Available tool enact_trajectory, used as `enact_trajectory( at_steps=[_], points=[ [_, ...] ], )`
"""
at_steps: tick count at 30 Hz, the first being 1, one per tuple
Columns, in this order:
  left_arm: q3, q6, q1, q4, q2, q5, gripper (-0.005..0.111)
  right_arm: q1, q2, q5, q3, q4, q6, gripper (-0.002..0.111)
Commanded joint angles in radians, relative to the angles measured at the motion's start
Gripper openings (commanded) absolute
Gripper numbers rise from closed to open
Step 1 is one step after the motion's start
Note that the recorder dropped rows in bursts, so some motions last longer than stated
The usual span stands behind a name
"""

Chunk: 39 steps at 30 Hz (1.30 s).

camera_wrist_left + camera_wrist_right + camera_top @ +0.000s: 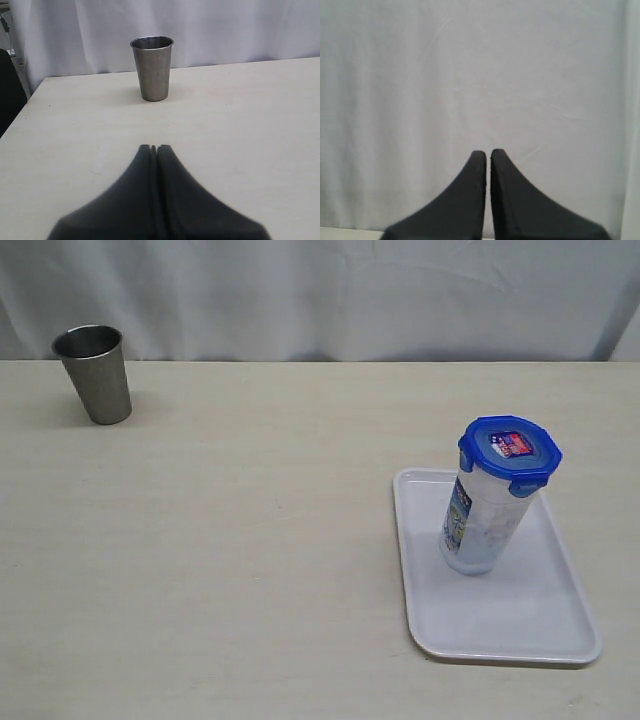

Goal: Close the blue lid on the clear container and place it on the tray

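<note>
Left end effector [154, 148] pressed together, empty, over the table [250, 125], cup [152, 67] near the far left corner, right end effector [488, 152] together, empty, container [485, 520] stood upright mid-tray [560, 630], lid [510, 452] on top, tray toward the table's right side

Exterior high over table [250, 570]; left wrist shares cup [93, 373] (right faces curtain [480, 75]).

Steel cup [94, 373] upright, far left on beige table [250, 540]; white curtain [320, 290] behind.
</note>
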Motion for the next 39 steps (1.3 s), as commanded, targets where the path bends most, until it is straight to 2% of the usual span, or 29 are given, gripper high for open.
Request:
enact_trajectory(
  at_steps=[1, 13, 20, 33, 39],
  points=[
    [0.003, 0.0, 0.004, 0.0, -0.003, -0.006, 0.0, -0.053, -0.004, -0.01, 0.056, -0.112, 0.07, 0.005],
    [0.003, 0.0, 0.004, 0.0, -0.003, -0.006, 0.0, -0.053, -0.004, -0.002, 0.226, -0.169, 0.074, 0.005],
    [0.003, 0.0, 0.004, -0.002, -0.003, -0.006, 0.0, -0.053, -0.004, 0.082, 0.226, -0.371, 0.241, 0.005],
    [0.003, 0.0, 0.004, -0.002, -0.003, -0.006, 0.0, -0.053, -0.004, 0.327, 0.226, -0.322, 0.255, 0.005],
    [0.003, 0.0, 0.004, -0.002, -0.003, -0.006, 0.0, -0.053, -0.004, 0.351, 0.226, -0.322, 0.29, 0.005]
  ],
)
